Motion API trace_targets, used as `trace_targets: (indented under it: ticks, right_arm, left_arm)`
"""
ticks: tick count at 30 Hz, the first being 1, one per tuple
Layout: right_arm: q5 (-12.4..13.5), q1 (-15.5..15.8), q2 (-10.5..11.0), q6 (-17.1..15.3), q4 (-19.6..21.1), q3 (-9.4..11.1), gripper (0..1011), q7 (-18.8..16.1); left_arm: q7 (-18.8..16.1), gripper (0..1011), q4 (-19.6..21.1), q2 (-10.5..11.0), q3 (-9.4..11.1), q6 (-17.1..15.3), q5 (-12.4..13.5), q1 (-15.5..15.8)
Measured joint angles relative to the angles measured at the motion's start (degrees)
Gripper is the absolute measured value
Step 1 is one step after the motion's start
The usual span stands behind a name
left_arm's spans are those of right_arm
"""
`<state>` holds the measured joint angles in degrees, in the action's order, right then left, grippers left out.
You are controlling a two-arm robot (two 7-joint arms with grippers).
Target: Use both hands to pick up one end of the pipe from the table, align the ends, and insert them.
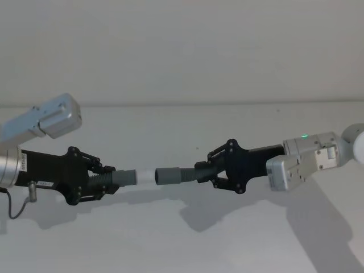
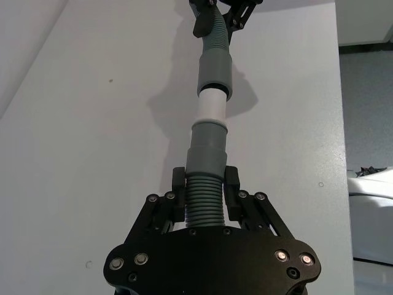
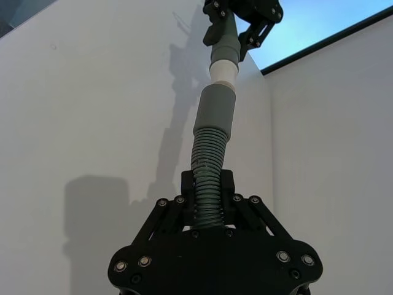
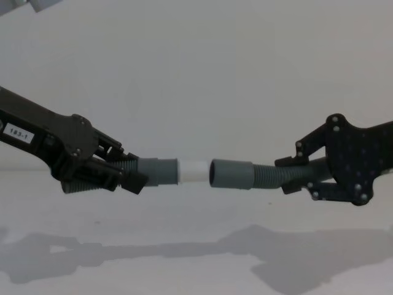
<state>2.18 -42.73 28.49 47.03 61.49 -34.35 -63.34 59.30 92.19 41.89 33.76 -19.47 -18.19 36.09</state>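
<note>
While two grippers' jaws each pinch one pipe piece (image 4: 153, 172), ends meet.

place: lab-like test bench | evidence: bare white table (image 1: 170, 239), plain white wall (image 1: 182, 45)

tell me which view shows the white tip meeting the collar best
The chest view: side-on, the white tip sits right at the grey collar's mouth, lined up. The head view shows it smaller; both wrist views look along the pipe, hiding any gap.
</note>
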Motion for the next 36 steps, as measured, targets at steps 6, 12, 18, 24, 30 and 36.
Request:
trace_targets:
  ticks: [6, 12, 18, 24, 30, 36]
  right_arm:
    - [0.3, -0.2, 0.0, 0.0, 0.0, -0.2, 214, 0.1]
    - [0.6, -0.3, 0.1, 0.0, 0.0, -0.5, 214, 0.1]
    - [1.0, -0.4, 0.2, 0.0, 0.1, -0.8, 214, 0.1]
    - [1.4, -0.5, 0.3, 0.0, 0.1, -1.1, 214, 0.0]
    - [1.7, -0.6, 0.3, 0.0, 0.2, -1.6, 214, -0.3]
    - [1.9, -0.7, 0.3, -0.1, 0.1, -2.0, 214, -0.4]
  left_arm:
    - [0.0, 332, 0.0, 0.0, 0.0, 0.0, 0.0, 0.0]
    - [0.0, 332, 0.0, 0.0, 0.0, 0.0, 0.0, 0.0]
    - [0.0, 332, 0.0, 0.0, 0.0, 0.0, 0.0, 0.0]
    - [0.0, 332, 0.0, 0.0, 0.0, 0.0, 0.0, 0.0]
    - [0.0, 332, 0.0, 0.0, 0.0, 0.0, 0.0, 0.0]
    - [0.0, 332, 0.0, 0.0, 0.0, 0.0, 0.0, 0.0]
